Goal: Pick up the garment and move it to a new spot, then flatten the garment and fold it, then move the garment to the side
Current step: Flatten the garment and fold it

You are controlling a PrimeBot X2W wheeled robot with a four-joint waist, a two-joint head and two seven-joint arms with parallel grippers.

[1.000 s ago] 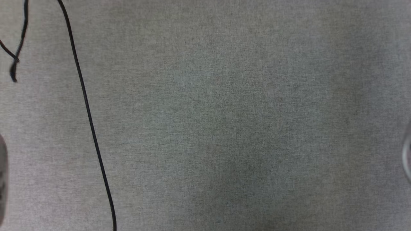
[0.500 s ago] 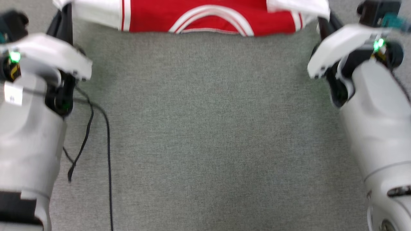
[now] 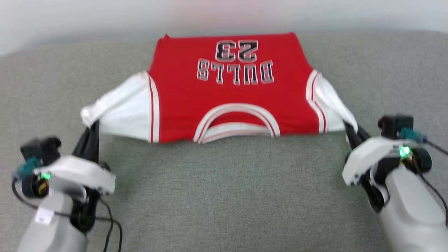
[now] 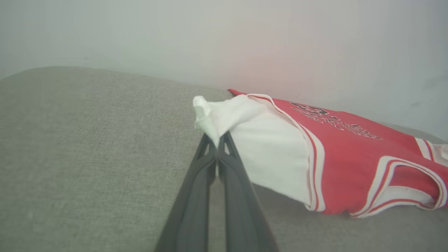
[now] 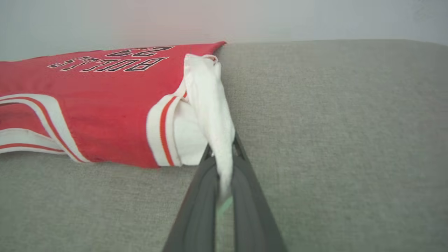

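Jaws of the left gripper (image 3: 91,128) and right gripper (image 3: 351,130) are each pinched tight on a white sleeve of the garment (image 3: 227,89), one red jersey stretched between the two at the far middle of the grey fabric surface (image 3: 224,196), its far hem near the pale wall (image 3: 224,14); open surface lies near, left and right

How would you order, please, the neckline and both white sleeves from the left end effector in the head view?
1. Left white sleeve, pinched in the left end effector.
2. Neckline, middle of the garment.
3. Right white sleeve, at the robot's right.
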